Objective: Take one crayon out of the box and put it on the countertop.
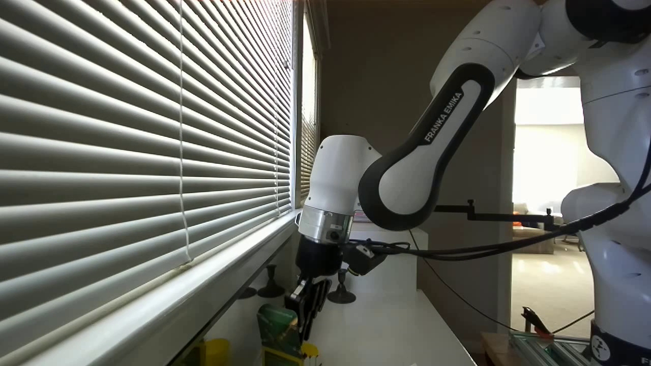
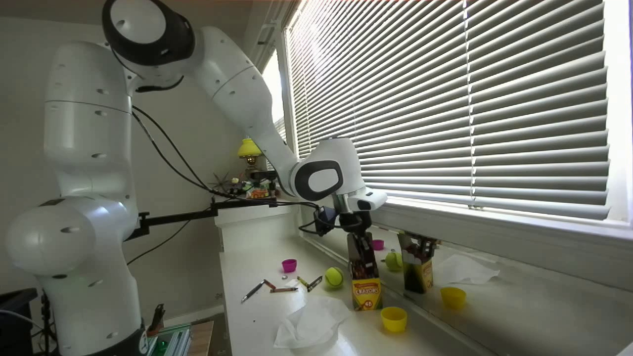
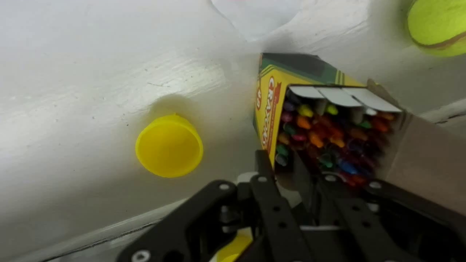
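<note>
Hanging nose-down at the crayon box (image 3: 267, 105), the tool (image 3: 282, 160) is showing its two fingers (image 3: 263, 163) spread part way, with a gap between them. In the wrist view, one fingertip is overlapping the box's printed front and the other is overlapping its opening, while a couple of crayon tips at that corner are peeking out between the two. Whether either finger is touching the box or a crayon, I cannot tell.

The box is standing upright on the desk (image 2: 247, 326), its lid raised, and is holding a tight bunch of crayons (image 3: 316, 139), points up: orange, red, green, yellow and blue among them. A few loose crayons (image 2: 284, 289) are lying on the desk near a pen (image 2: 253, 291).

In an exterior view, a yellow cup (image 2: 394, 319) is standing near the box, mouth up, and a tennis ball (image 2: 334, 277) is resting on the desk to the left of the box. A piece of white paper (image 2: 314, 321) is lying just beside the box, and a pink cup (image 2: 289, 265) is standing farther back. A mirror-like panel (image 2: 519, 296) is reflecting the box, ball, paper and cups. Above it, white blinds (image 2: 430, 109) are letting some light through. In both exterior views, the arm (image 2: 237, 84) is bending down over the desk.
</note>
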`<state>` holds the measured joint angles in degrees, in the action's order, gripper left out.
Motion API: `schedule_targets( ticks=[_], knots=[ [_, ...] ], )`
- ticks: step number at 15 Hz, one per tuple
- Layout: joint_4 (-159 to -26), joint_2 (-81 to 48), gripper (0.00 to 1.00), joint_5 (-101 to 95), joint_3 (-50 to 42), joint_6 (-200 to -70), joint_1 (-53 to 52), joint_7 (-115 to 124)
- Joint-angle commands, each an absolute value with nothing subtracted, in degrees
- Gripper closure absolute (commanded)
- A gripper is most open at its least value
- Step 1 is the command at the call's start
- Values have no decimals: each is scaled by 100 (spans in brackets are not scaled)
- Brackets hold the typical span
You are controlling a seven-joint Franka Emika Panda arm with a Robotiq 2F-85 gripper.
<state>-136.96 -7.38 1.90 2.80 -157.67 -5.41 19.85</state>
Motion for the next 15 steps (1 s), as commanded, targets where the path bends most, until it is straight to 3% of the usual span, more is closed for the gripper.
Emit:
schedule_targets(
  ticks=[1,3,12,15],
  knots=[
    [-13520,-874,83,46,232,-15796,-641,2211],
    [-13495,-899,88,33,225,-15806,-655,2216],
    [-13420,-1016,80,40,177,-15800,-665,2234],
    [-13409,-1050,84,23,156,-15806,-674,2254]
  ],
)
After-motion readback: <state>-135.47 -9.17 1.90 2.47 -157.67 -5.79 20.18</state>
